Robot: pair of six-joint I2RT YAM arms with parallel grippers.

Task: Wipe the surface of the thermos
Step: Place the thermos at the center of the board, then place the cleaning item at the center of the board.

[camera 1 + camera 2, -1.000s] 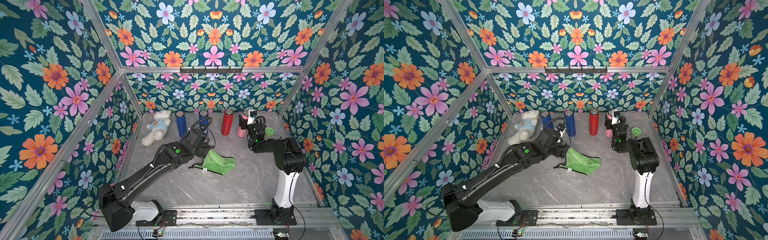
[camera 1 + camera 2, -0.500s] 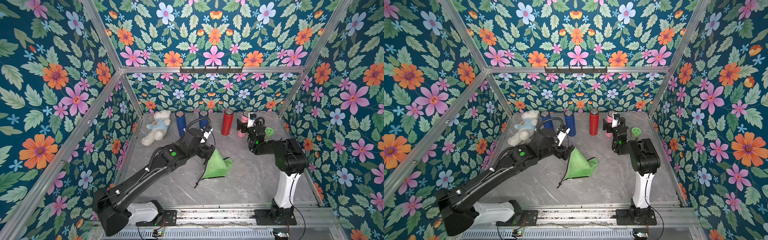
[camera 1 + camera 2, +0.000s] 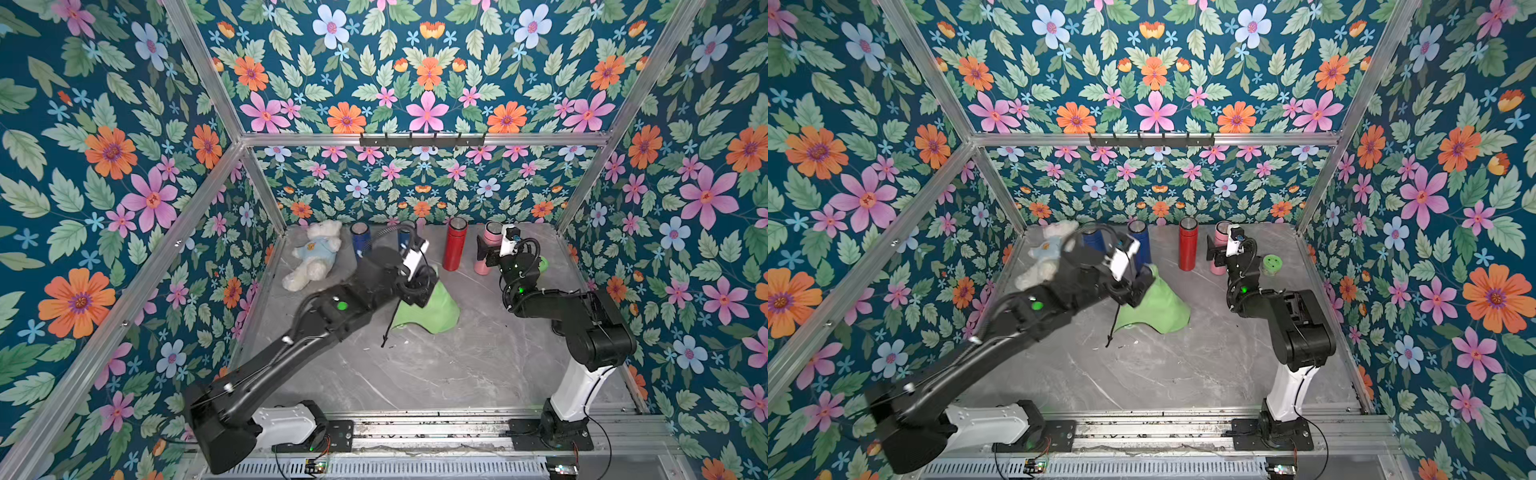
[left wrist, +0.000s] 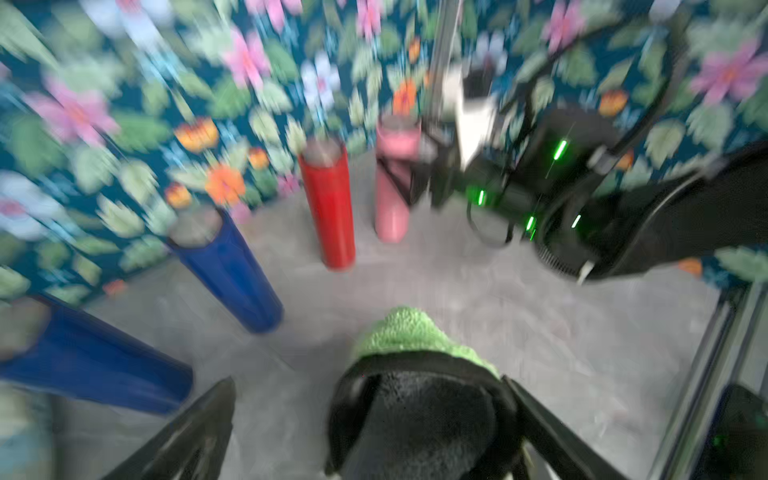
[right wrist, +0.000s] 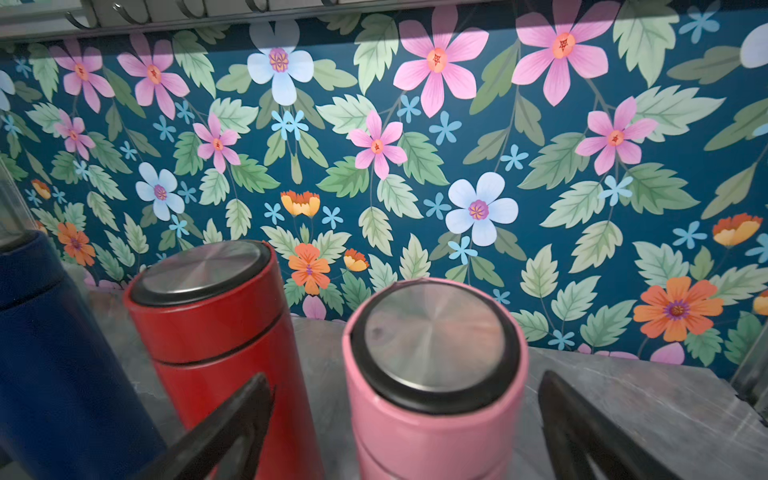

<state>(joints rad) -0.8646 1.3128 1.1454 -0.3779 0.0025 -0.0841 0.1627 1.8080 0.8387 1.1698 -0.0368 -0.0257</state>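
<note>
Farthest left of the red thermos (image 3: 455, 245), a teddy bear (image 3: 313, 259) lies by the wall, w/ two blue thermoses (image 3: 1140, 243) standing between bear and red one. Nearer the camera and just left of the red thermos, the L claw (image 4: 368, 382) carries a green cloth (image 3: 428, 311), raised in a cone, its lower edge apparently resting on the tabletop (image 3: 436, 374) and a black cord (image 3: 390, 328) dangling. The jaws stand wide, and the cloth seems hung on one finger, tho the blurred wrist view doesn't show how. Just right of the red thermos stands the pink thermos (image 5: 432, 374), upright and prob. the one to be wiped. The R claw (image 5: 405, 376) straddles it, jaws wide, a gap on each side, nothing gripped. Farther right sits a small green round item (image 3: 1272, 264). Step in hand, by the look of it: back the open R claw off the bottle while the L claw lifts the cloth. Done well, the R claw draws back clear of the body, gently, so the bottle doesn't tip toward the red thermos beside it. The L arm should pass clear of the red thermos, and keep the cord off the row.
</note>
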